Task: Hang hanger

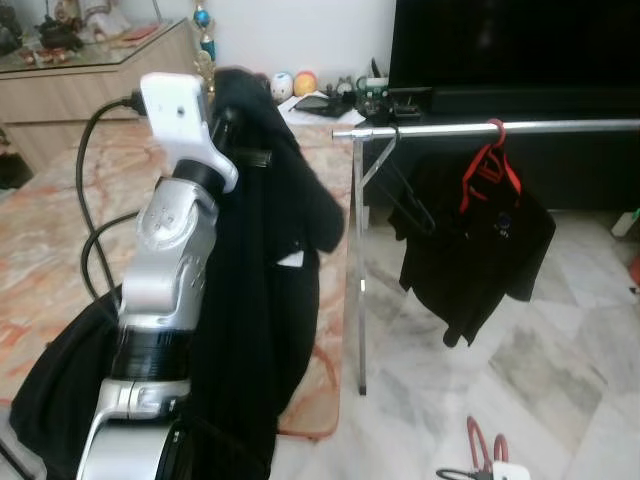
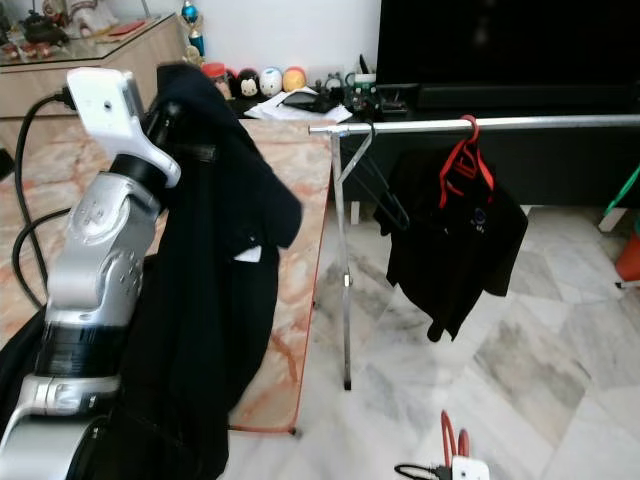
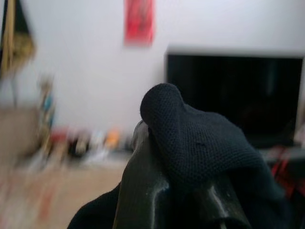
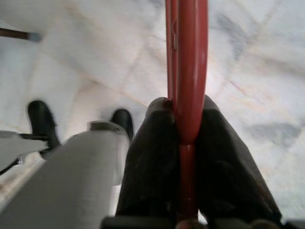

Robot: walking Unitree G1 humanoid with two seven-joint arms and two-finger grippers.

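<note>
- Right gripper [image 4: 188,143] jaws are clamped tight on a red hanger [image 4: 187,71], low, well below the rail [image 1: 480,129].
- Left gripper [image 3: 176,191] is pinched on a black garment [image 1: 250,290], held up left of the rail so it drapes free, I guess.

Clamped between the right gripper's [image 4: 187,138] two black fingers [image 4: 152,157]: a red plastic hanger [image 4: 188,62], running straight out past the fingertips. Beyond it, pale marble floor [image 4: 95,57], blurred. Beside the fingers, a silver limb [image 4: 71,176] and two dark rounded feet [image 4: 43,121].
</note>
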